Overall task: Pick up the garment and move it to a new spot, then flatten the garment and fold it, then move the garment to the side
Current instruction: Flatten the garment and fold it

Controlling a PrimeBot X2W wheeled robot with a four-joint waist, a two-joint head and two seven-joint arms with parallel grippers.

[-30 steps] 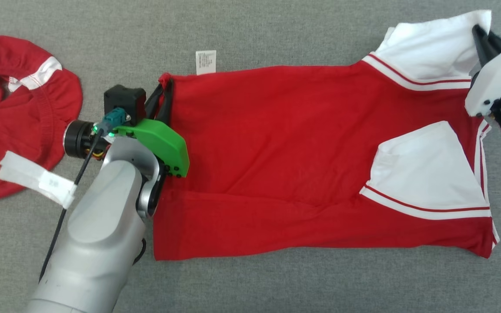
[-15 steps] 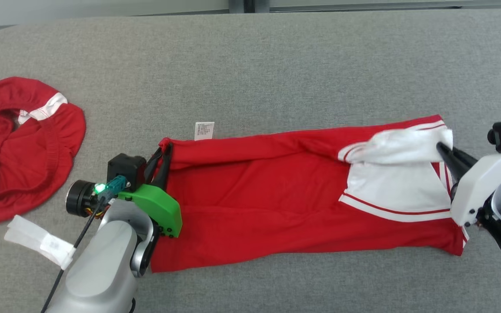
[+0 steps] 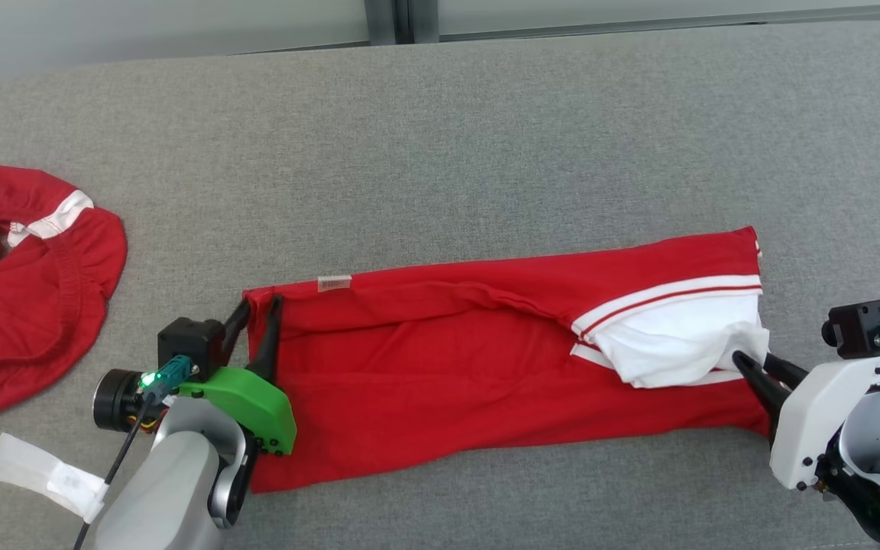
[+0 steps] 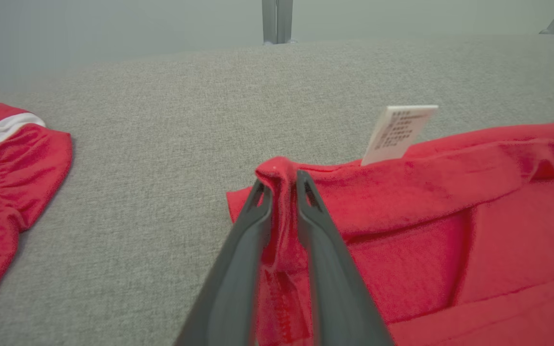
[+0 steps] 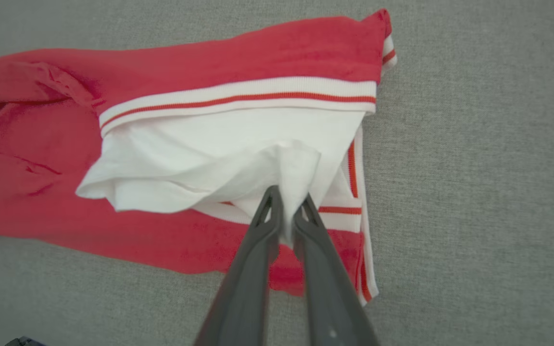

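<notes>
I look down on a tabletop (image 3: pixel 486 153) covered in grey woven cloth, evenly lit, with only soft shadows. Its far left corner is rounded. Beyond the far edge I see a pale grey-green wall (image 3: pixel 142 30), broken near the middle by a dark upright post (image 3: pixel 394 19) with a narrow seam.

You have the shirt (image 3: pixel 448 367) across the lower middle of the table (image 3: pixel 486 153). At the left edge lies another cloth (image 3: pixel 20 290), a paper strip (image 3: pixel 43 477) below it.
</notes>
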